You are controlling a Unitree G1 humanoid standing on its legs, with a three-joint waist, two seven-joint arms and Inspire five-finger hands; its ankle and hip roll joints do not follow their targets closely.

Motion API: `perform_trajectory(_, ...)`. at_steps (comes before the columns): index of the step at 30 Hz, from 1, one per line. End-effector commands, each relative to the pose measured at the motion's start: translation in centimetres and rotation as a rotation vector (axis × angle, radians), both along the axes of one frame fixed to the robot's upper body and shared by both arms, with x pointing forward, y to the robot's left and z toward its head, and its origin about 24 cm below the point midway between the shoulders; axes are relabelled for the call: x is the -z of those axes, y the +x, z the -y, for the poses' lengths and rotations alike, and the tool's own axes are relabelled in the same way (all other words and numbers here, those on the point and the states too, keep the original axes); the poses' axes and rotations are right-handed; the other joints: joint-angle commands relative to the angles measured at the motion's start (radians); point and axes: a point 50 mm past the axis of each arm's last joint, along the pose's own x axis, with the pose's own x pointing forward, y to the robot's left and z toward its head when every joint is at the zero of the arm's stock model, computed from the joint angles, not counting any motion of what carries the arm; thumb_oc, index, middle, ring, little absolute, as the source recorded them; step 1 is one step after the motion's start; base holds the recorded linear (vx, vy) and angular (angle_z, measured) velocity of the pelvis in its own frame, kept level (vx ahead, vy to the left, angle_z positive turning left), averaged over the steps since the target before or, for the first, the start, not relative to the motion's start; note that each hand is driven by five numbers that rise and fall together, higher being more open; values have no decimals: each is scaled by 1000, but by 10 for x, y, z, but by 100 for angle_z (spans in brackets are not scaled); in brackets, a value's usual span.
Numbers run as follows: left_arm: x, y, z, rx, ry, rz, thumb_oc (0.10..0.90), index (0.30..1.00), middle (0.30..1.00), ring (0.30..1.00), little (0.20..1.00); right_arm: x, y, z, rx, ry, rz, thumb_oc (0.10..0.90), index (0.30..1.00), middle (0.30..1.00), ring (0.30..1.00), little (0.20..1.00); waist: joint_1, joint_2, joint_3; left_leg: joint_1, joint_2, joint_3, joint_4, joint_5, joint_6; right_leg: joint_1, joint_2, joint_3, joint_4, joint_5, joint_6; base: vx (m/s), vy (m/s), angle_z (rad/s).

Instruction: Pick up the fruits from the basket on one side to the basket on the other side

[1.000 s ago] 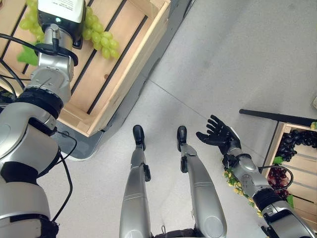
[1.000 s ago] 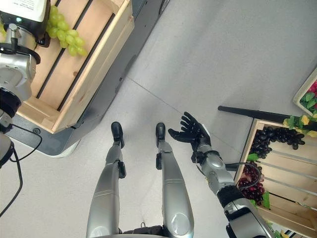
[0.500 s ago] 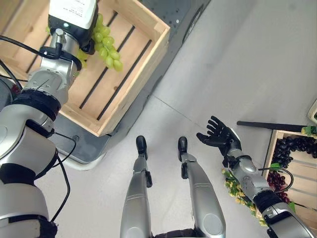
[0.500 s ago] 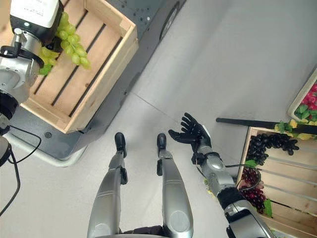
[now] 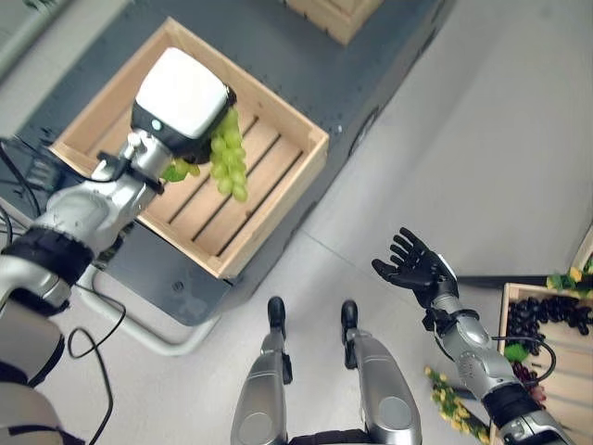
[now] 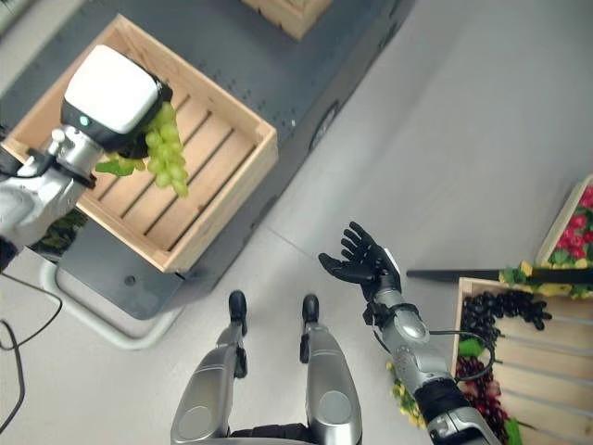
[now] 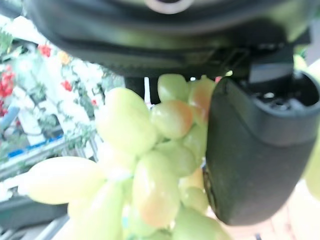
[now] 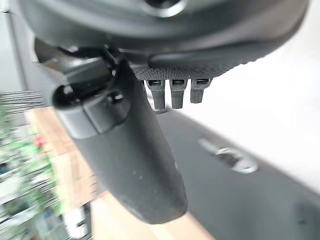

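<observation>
So the left hand (image 7: pixel 255 160) is clamped round a bunch of green grapes (image 5: pixel 227 159), thumb pressed against the fruit in the left wrist view; the bunch dangles from that hand over the light wooden crate (image 5: pixel 278 190), roughly above the middle of its slatted bottom, not touching the slats as far as I can tell; the crate itself sits on a dark grey platform (image 5: pixel 306 65), with its near corner close to the platform's edge, and a second wooden crate (image 5: pixel 334 14) pokes in at the platform's far side; over on the other side the right hand (image 5: pixel 414 269) hangs in the air above the floor with fingers spread, holding nothing; past it, by the right edge, there's a slatted crate (image 6: pixel 533 352) with dark grapes (image 6: pixel 505 304) and some red ones (image 6: pixel 480 389) in it; my read is this is the pick-up step: the fingers have just closed on the bunch and the hand is lifting it up out of the crate; floor (image 5: pixel 519 139) is plain pale grey with a seam running across it.
</observation>
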Motion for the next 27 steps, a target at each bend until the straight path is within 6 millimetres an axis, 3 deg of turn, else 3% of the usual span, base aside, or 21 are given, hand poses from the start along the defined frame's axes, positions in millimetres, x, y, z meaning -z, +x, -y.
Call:
perform_trajectory(1, -40, -13, -13, 28, -93, 243, 400, 300, 300, 300, 300, -33, -3, 17, -59, -90, 150, 800, 900, 900, 900, 900, -13, 34, -198, 70, -56, 8, 68, -150, 7, 79, -34, 14, -103, 87, -14, 132, -16, 6)
perform_trajectory(5, -23, -21, -15, 104, -262, 162, 400, 300, 300, 300, 300, -46, -3, 13, -110, -86, 180, 800, 900, 900, 900, 900, -7, 46, -290, 145, -51, -1, 10, -136, -1, 151, -34, 20, -147, 96, -9, 145, -52, 0)
perform_trajectory(9, -11, -25, -12, 217, -582, 47, 400, 300, 300, 300, 300, -41, -8, 7, -121, -70, 171, 800, 900, 900, 900, 900, 4, 44, -368, 195, -43, -8, -43, -116, -7, 203, -33, 23, -190, 106, -3, 133, -86, 1)
perform_trajectory(12, -9, -28, -4, 362, -932, -74, 400, 300, 300, 300, 300, -40, -9, 0, -125, -51, 170, 800, 900, 900, 900, 900, 11, 41, -424, 218, -36, -23, -72, -110, -10, 241, -29, 26, -224, 110, -2, 81, -111, 3)
perform_trajectory(21, -7, -19, 24, 667, -1386, -317, 400, 300, 300, 300, 300, -59, -1, -17, -165, -43, 259, 800, 900, 900, 900, 900, 6, 38, -483, 217, -25, -47, -74, -109, -15, 272, 0, 32, -221, 79, -20, 18, -102, 6)
perform_trajectory(25, -2, -8, 32, 751, -1525, -481, 400, 300, 300, 300, 300, -74, 9, -21, -220, -71, 280, 800, 900, 900, 900, 900, -11, 31, -489, 246, -22, -42, -58, -120, -20, 274, 21, 77, -219, 74, -37, 4, -16, -7)
perform_trajectory(26, 0, -7, 33, 762, -1555, -500, 400, 300, 300, 300, 300, -78, 13, -22, -244, -78, 281, 800, 900, 900, 900, 900, -11, 22, -485, 242, -33, -50, -12, -140, -19, 271, 19, 94, -220, 81, -40, 8, 8, -26)
perform_trajectory(27, 4, -8, 33, 770, -1582, -526, 400, 300, 300, 300, 300, -83, 17, -26, -283, -76, 285, 800, 900, 900, 900, 900, 4, 8, -475, 210, -66, -106, 76, -174, -10, 267, 17, 129, -217, 94, -44, 16, 9, -39)
